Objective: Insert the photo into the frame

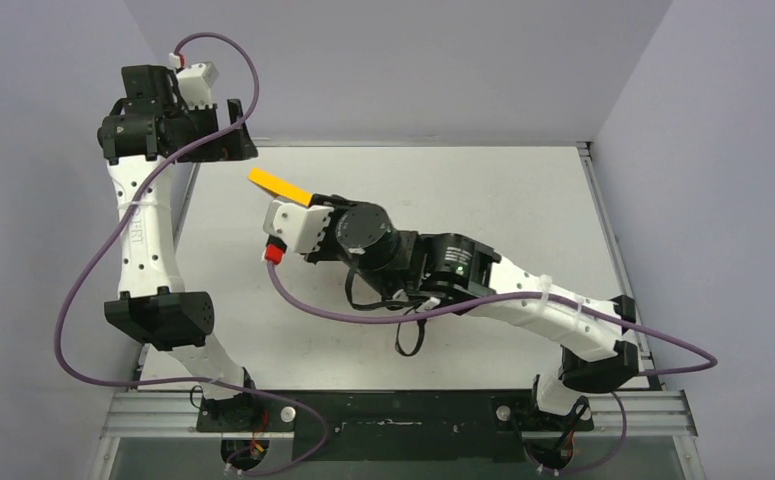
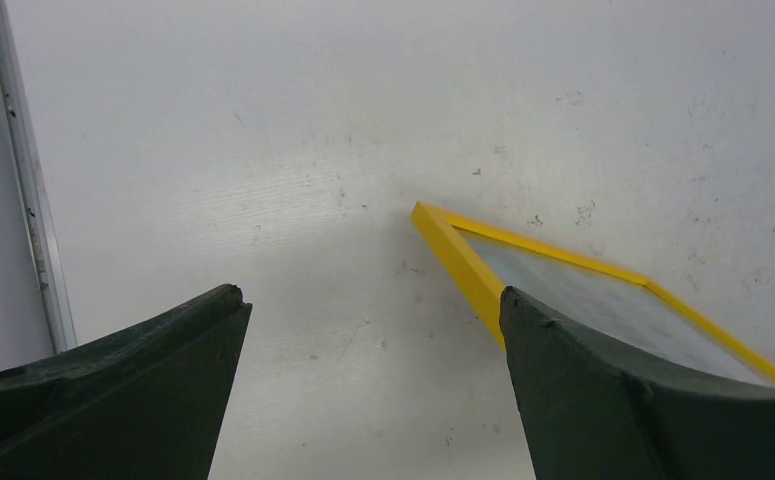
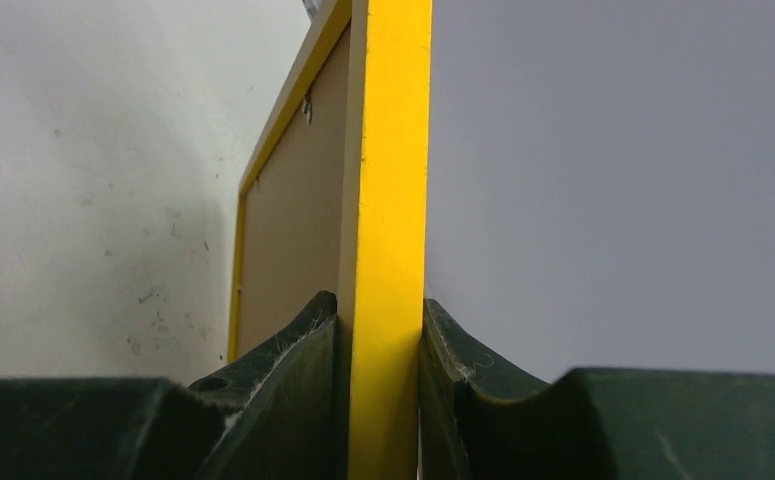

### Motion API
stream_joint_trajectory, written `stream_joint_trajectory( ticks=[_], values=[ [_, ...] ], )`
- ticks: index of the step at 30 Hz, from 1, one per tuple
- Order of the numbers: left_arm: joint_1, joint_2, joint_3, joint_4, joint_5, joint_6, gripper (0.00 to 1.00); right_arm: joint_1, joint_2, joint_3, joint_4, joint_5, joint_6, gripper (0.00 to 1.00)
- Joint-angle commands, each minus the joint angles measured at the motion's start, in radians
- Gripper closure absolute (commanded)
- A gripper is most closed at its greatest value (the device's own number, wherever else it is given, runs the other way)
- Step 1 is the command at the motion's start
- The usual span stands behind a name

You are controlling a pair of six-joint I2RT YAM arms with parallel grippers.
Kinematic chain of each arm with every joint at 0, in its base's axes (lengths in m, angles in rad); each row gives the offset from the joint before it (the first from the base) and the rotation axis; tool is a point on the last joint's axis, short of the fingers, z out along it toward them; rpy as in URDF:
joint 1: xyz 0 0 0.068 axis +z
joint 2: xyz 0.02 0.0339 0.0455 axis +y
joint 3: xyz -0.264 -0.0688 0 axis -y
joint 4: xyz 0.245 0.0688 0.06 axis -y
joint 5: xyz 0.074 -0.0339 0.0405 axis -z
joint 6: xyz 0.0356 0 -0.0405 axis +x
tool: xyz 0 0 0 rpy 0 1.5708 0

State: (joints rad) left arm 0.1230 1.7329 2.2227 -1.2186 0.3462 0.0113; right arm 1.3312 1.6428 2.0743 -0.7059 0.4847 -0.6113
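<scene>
Just 1 frame point(image 1: 279, 186), mostly hidden behind the right gripper point(image 3: 381, 310), which is clamped on its edge, centre-left in top view. Left gripper point(image 2: 373, 300) fingers are wide, holding nothing. Stuff behind the glass is too blurry to tell.

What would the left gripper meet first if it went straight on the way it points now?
The left gripper would probably meet the bare table; the frame lies just beside that line, depth unclear.
</scene>
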Motion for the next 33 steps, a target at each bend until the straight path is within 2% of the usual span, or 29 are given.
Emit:
stream_joint_trajectory(
  ticks=[1,6,11,18,23,28,33],
  values=[
    [0.011,-0.043,-0.021,0.057,0.03,0.006,0.04,0.028,-0.023,-0.061,0.238,0.22,-0.159,0.95],
    [0.015,-0.054,-0.055,0.072,0.032,0.013,0.04,0.076,-0.02,-0.152,0.294,0.283,-0.208,0.95],
    [0.022,-0.055,-0.072,0.082,0.033,0.016,0.04,0.089,-0.028,-0.251,0.31,0.27,-0.2,0.95],
    [0.024,-0.063,-0.126,0.114,0.045,0.009,0.04,0.089,-0.036,-0.502,0.423,0.246,-0.166,0.95],
    [0.024,-0.065,-0.155,0.128,0.051,0.009,0.04,0.071,-0.045,-0.68,0.536,0.2,-0.127,0.95],
    [0.024,-0.085,-0.238,0.161,0.069,0.013,0.04,0.072,-0.021,-0.791,0.592,0.113,-0.022,0.95],
    [0.023,-0.089,-0.302,0.175,0.071,0.021,0.04,0.091,0.033,-0.931,0.731,0.115,0.04,0.95]
  ],
)
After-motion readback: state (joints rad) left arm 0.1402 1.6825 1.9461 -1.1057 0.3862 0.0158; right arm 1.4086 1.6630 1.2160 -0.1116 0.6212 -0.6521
